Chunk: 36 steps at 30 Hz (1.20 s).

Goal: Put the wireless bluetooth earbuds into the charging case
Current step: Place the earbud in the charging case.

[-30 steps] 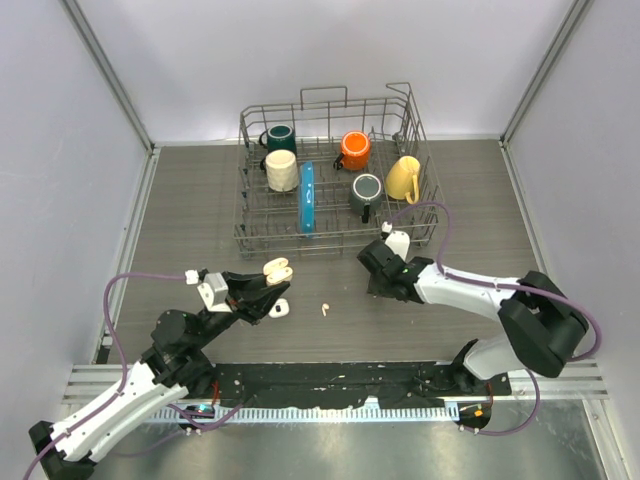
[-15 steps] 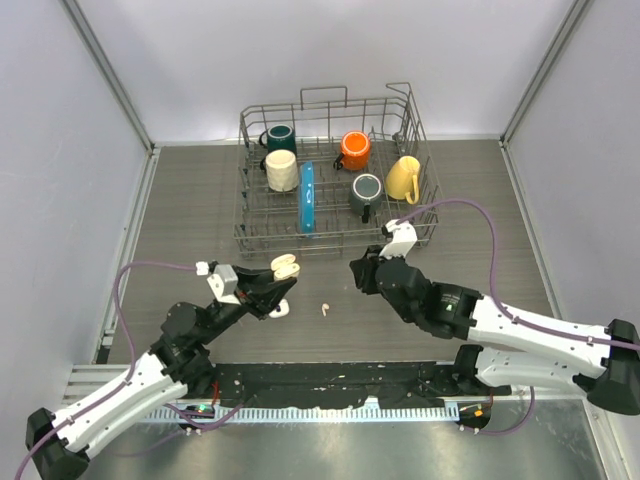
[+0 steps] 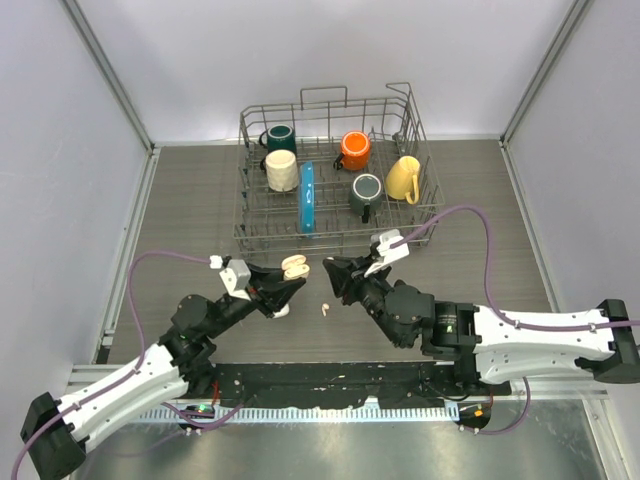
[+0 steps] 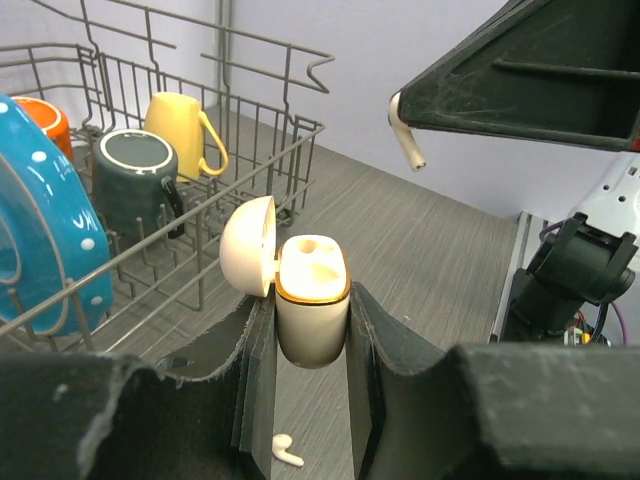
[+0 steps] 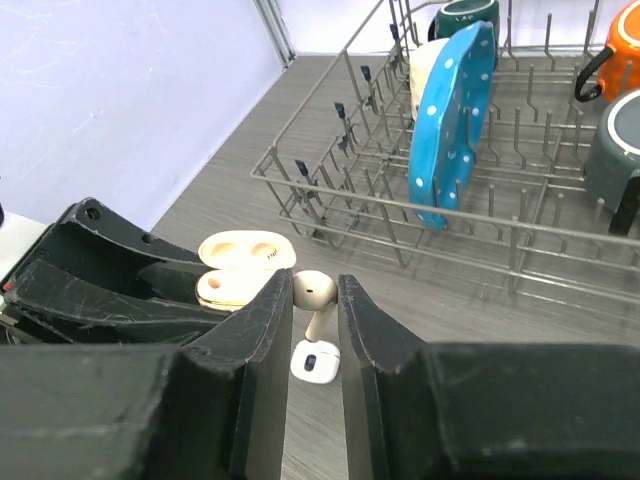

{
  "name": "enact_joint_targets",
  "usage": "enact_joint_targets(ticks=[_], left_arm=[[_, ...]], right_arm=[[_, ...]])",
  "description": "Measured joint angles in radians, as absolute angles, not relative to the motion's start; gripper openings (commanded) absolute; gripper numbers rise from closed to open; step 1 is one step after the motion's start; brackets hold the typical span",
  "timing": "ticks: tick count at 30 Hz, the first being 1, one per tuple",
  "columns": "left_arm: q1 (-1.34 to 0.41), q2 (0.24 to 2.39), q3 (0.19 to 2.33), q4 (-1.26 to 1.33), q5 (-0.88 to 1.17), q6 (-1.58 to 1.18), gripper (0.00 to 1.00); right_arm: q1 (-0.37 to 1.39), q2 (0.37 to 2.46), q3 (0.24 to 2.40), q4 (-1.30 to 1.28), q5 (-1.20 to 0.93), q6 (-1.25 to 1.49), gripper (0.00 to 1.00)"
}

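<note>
Grey wood-grain tabletop (image 3: 190, 200) runs between pale walls. At its far side stands a wire dish rack (image 3: 262, 238) holding a teal mug (image 3: 280, 136), a cream mug (image 3: 282, 172), an orange mug (image 3: 354, 150), a dark grey mug (image 3: 366, 190), a yellow mug (image 3: 403, 178) and a blue dotted plate (image 3: 307, 198) set on edge.

In front of the rack the two arms meet, raised over the table. The left gripper (image 4: 310, 335) is clamped on the sides of a cream oval plastic charging case (image 4: 312, 300), held upright with its hinged lid (image 4: 248, 245) swung open to one side and its sockets showing. The right gripper (image 5: 312, 300) pinches a tiny white plastic held earbud (image 5: 313, 288) between its fingers, stem pointing down. This earbud is close to the case's open top but apart from it.

A second tiny white loose earbud (image 3: 325, 309) lies on the table between the two grippers, touching neither. A small white piece (image 5: 315, 362) with a dark dot also rests on the table below the left gripper; what it is I cannot tell.
</note>
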State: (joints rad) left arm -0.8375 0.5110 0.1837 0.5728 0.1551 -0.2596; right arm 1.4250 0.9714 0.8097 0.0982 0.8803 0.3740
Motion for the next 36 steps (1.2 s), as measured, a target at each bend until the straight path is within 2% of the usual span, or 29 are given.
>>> enact_joint_targets(ticks=[14, 36], left_arm=[[-0.838, 0.531, 0.223, 0.580, 0.206, -0.250, 0.00], [-0.838, 0.530, 0.225, 0.587, 0.222, -0.251, 0.00]], right_arm=[[1.433, 1.035, 0.810, 0.306, 0.864, 0.260, 0.01], [1.433, 1.120, 0.828, 0.325, 0.809, 0.237, 0.01]])
